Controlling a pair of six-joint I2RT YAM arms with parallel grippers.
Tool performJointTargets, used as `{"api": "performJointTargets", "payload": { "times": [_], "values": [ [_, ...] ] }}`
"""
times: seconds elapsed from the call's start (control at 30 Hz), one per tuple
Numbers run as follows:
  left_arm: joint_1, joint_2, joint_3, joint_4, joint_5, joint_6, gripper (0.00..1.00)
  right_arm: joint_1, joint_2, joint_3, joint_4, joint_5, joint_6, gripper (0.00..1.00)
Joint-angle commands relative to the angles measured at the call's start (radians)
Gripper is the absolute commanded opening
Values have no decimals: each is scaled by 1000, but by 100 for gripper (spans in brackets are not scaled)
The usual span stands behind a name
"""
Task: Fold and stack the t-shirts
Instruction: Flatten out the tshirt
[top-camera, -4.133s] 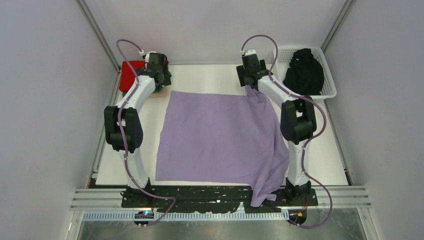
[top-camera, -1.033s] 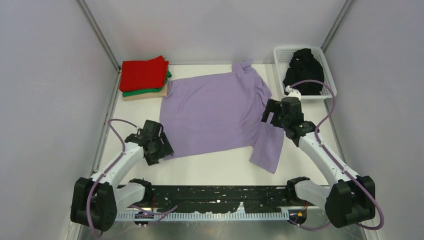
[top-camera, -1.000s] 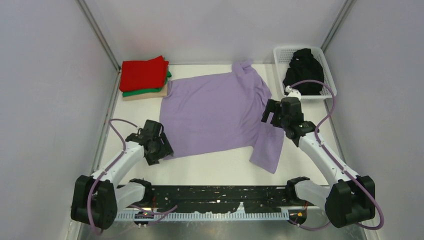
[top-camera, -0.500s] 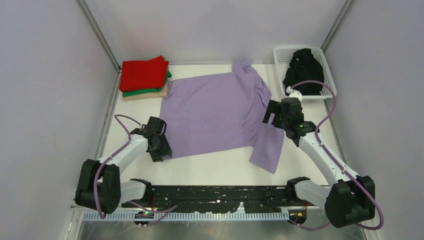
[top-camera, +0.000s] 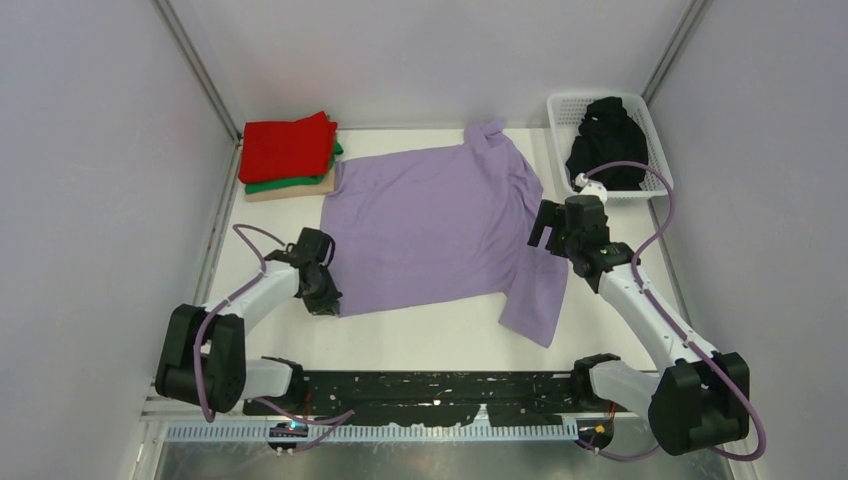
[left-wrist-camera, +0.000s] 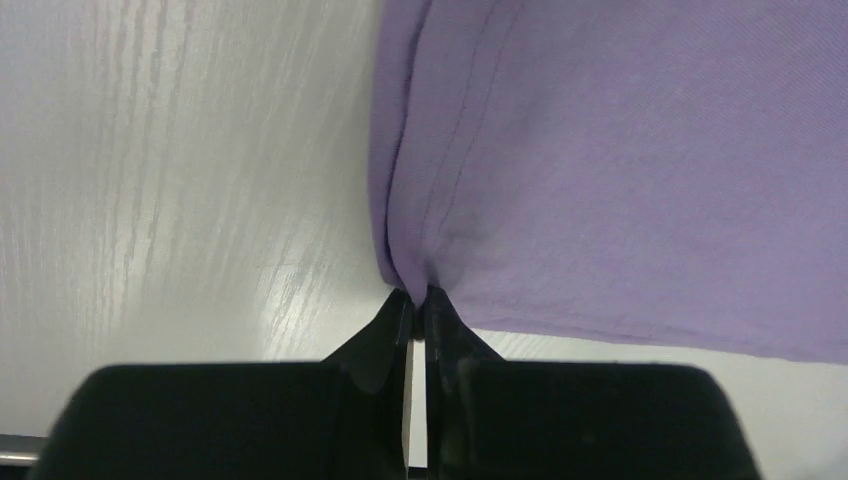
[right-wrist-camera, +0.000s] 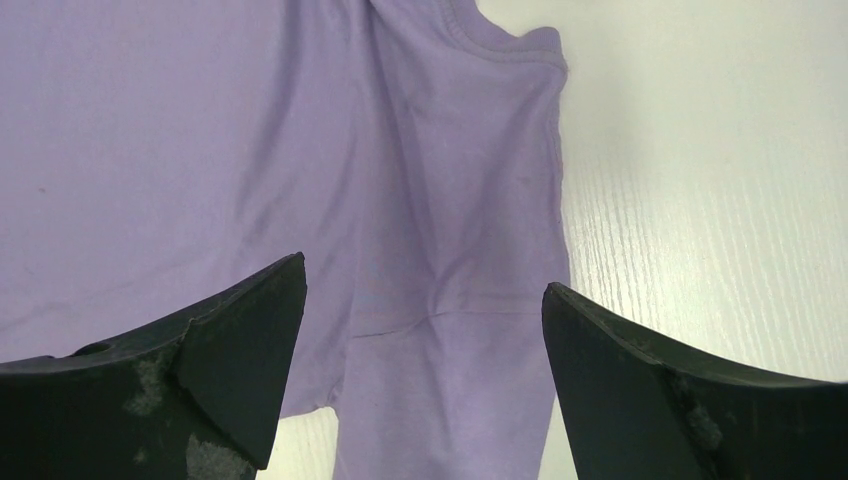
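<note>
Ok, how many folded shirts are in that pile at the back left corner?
3: red shirt on top, green shirt peeking out under it, beige shirt at the bottom. Others could be hidden between.

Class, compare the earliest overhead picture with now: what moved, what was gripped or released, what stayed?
Both arms pulled back from the far edge. The lavender t-shirt slid away from the near edge and lies spread. The left gripper pinches its near-left corner; the right gripper let go, open above it. The folded stack and black t-shirt stayed.
</note>
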Motion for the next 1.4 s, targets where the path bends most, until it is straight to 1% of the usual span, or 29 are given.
{"api": "performJointTargets", "payload": {
  "times": [0.0,0.07,0.13,0.2,0.27,0.33,0.43,0.47,0.5,0.53,0.63,0.7,0.83,1.03,1.13,1.27,1.37],
  "values": [
    [-6,28,16,68,15,16,0,-8,-33,8,-17,26,-7,95],
    [-6,18,20,64,23,29,0,-15,-48,7,-47,39,-3,95],
    [-6,-7,26,42,2,35,0,-26,-70,6,-91,61,14,95],
    [-6,-53,33,9,-58,38,0,-45,-96,5,-155,83,36,95],
    [-2,-86,44,-20,-134,38,0,-55,-127,-2,-216,72,45,96],
    [13,-106,61,-36,-176,40,0,-56,-155,-10,-269,22,44,95],
    [38,-129,88,-26,-187,49,0,-57,-181,-18,-378,-88,38,96],
    [39,-136,97,-22,-197,51,0,-55,-182,-20,-402,-146,38,96],
    [39,-139,105,-19,-207,54,0,-51,-182,-23,-451,-163,41,97],
    [40,-141,114,-19,-222,56,0,-32,-182,-31,-476,-205,50,97],
    [49,-138,137,-20,-247,65,0,42,-183,-56,-548,-203,116,99],
    [54,-134,147,-24,-264,68,0,114,-169,-74,-578,-162,163,100],
    [81,-138,146,-27,-292,83,0,157,-140,-115,-617,-112,225,100],
    [157,-149,153,19,-273,115,0,169,-150,-166,-623,-170,290,93],
    [166,-139,178,35,-258,125,0,182,-135,-183,-624,-213,306,86],
    [166,-126,194,55,-219,129,0,248,-97,-175,-637,-254,314,80],
    [166,-127,187,54,-220,129,0,293,-79,-155,-659,-263,331,78]
  ]
}}
